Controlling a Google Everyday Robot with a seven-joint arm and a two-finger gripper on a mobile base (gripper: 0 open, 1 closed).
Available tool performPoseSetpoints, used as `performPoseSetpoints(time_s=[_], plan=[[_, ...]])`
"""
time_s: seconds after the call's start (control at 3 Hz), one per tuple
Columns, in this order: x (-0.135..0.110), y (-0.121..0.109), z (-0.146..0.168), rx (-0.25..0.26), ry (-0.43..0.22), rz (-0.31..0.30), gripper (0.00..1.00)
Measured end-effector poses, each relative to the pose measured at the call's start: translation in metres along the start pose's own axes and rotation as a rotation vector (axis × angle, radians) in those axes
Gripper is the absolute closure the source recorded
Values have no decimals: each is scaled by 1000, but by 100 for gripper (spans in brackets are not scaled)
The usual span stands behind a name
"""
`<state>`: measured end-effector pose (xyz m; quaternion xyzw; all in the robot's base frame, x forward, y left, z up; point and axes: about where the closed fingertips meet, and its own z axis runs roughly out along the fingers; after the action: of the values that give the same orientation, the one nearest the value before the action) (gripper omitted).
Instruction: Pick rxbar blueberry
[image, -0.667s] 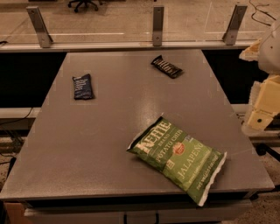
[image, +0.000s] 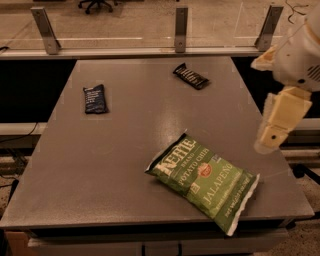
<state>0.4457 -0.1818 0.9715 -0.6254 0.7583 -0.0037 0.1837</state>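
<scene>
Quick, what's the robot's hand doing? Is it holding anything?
Gripper: up beside the right edge of the table, nothing seen in it; it is fully open. The rxbar blueberry lies on the table, far across.

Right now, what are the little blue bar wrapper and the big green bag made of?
The rxbar blueberry wrapper looks like thin matte plastic film, lying flat. The green chip bag seems shinier film, maybe foil-lined: puffy, creased, crimped end. The end effector hangs right of the table, touching neither.

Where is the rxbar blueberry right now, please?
In the camera view, the rxbar blueberry lies flat on the table's left side, left of the black bar; the gripper hangs off the right edge.
</scene>
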Motion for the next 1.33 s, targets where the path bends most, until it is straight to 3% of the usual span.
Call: performPoseSetpoints(time_s=[0.67,1.0,1.33], plan=[[-153,5,67,-110,-327,-174,0],[-232,1,80,-103,-499,-221,0],[-232,1,80,-103,-499,-221,0]])
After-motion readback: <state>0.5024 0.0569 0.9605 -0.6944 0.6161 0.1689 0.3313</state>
